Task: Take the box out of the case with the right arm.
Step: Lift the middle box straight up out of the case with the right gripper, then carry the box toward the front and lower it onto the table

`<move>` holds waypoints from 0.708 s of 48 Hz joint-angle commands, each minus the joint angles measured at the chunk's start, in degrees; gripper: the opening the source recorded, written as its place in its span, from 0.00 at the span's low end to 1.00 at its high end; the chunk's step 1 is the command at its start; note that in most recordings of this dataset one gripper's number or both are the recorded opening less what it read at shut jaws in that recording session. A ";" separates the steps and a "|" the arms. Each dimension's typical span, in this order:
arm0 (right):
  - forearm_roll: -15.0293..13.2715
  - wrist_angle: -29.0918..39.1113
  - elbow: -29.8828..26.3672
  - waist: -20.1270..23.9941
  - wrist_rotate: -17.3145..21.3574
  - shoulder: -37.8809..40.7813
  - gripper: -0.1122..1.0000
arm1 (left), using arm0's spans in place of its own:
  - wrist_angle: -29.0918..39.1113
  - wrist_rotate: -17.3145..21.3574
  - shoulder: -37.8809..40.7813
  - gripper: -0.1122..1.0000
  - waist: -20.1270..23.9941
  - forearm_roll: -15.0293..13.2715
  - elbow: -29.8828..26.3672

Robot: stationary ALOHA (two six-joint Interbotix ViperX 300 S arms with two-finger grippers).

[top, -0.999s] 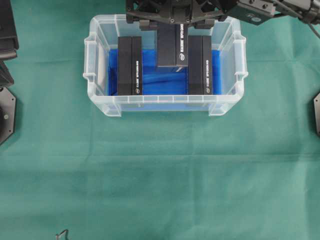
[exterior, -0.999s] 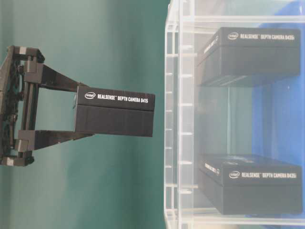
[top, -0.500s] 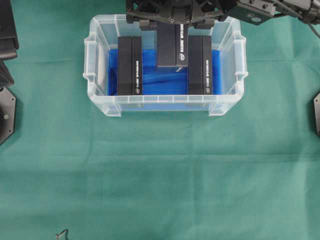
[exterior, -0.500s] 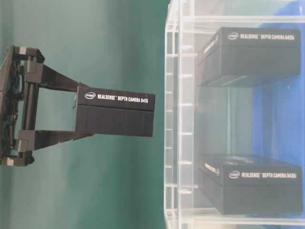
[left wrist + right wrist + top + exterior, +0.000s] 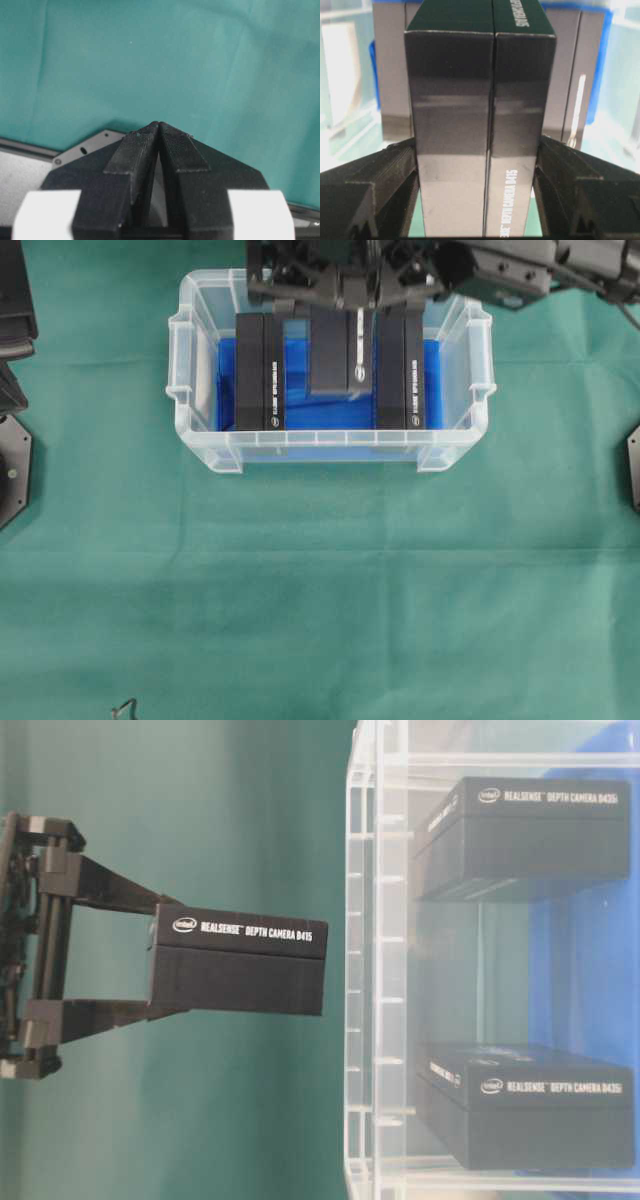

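Note:
The case [image 5: 196, 430] is a clear plastic bin with a blue sheet [image 5: 300, 408] on its bottom, standing at the far middle of the green cloth. My right gripper [image 5: 172, 960] is shut on a black box [image 5: 238, 970] printed "RealSense Depth Camera D415". In the table-level view the box hangs wholly outside the case's rim [image 5: 363, 970]. In the right wrist view the box [image 5: 480, 125] fills the gap between both fingers [image 5: 380, 175]. My left gripper [image 5: 159, 125] is shut on nothing over bare cloth, away from the case.
Two more black boxes [image 5: 260, 370] [image 5: 400, 370] stand inside the case, one at its left and one at its right. The left arm's base [image 5: 12, 465] sits at the left edge and another mount [image 5: 633, 465] at the right edge.
The right gripper has shifted the held box a little toward the near side. The left gripper and the other boxes have not moved.

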 commanded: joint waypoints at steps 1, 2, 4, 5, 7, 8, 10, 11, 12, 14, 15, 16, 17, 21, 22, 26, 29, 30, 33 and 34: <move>-0.18 1.05 -1.67 2.02 1.49 -3.08 0.73 | -0.26 0.09 0.00 0.20 0.18 0.00 -1.32; -0.18 1.32 -1.58 2.55 1.93 -3.08 0.73 | -0.26 0.09 0.00 0.20 0.18 0.00 -1.32; -0.18 1.76 -1.58 3.43 2.72 -3.08 0.73 | -0.26 0.18 0.09 0.20 0.18 -0.09 -1.32; -0.18 1.93 -1.67 3.87 3.25 -3.08 0.73 | -0.18 0.18 0.09 0.20 0.18 0.00 -1.32; -0.18 2.11 -1.67 4.92 4.39 -3.08 0.73 | -0.18 0.18 0.09 0.20 0.18 0.00 -1.32; -0.26 2.11 -1.67 5.54 4.92 -3.08 0.73 | -0.26 0.18 0.09 0.20 0.18 0.00 -1.32; -0.44 2.11 -1.58 6.86 6.33 -3.08 0.73 | -0.26 0.18 0.00 0.20 0.18 0.00 -1.32; -0.62 2.11 -1.58 7.47 6.77 -3.08 0.73 | -0.26 0.18 0.09 0.20 0.18 -0.09 -1.32; -0.88 2.11 -1.58 8.00 7.21 -2.99 0.73 | -0.26 0.18 0.00 0.20 0.18 0.00 -1.32; -1.32 2.11 -1.67 9.05 8.00 -2.99 0.73 | -0.26 0.18 0.00 0.20 0.18 0.00 -1.32; -1.49 2.20 -1.58 9.67 8.44 -2.99 0.73 | -0.26 0.18 0.00 0.20 0.18 0.00 -1.32; -1.67 2.11 -1.67 10.11 8.79 -2.90 0.73 | -0.26 0.18 0.00 0.20 0.18 0.00 -1.32; -1.93 2.20 -1.67 10.90 9.40 -2.90 0.73 | -0.26 0.18 0.00 0.20 0.18 -0.09 -1.32; -2.20 2.11 -1.67 12.74 10.99 -2.81 0.73 | -0.18 0.18 0.00 0.20 0.09 0.00 -1.32; -2.29 2.02 -1.67 13.27 11.25 -2.81 0.73 | -0.26 0.18 -0.09 0.20 0.18 0.00 -1.23; -2.29 2.02 -1.58 15.21 12.57 -2.72 0.73 | -0.18 0.18 -0.18 0.20 0.18 0.00 -1.23; -2.29 1.85 -1.67 16.88 13.80 -2.64 0.73 | -0.09 0.09 -0.26 0.20 0.18 0.00 -1.23; -2.29 1.85 -1.67 17.40 14.15 -2.64 0.73 | 0.00 0.09 -0.26 0.20 0.18 -0.09 -1.23; -2.29 1.85 -1.58 19.25 15.82 -2.55 0.73 | 0.09 0.09 -0.26 0.20 0.18 0.00 -1.14; -2.29 1.85 -1.67 19.78 16.35 -2.55 0.73 | 0.09 0.09 -0.35 0.20 0.18 0.00 -1.23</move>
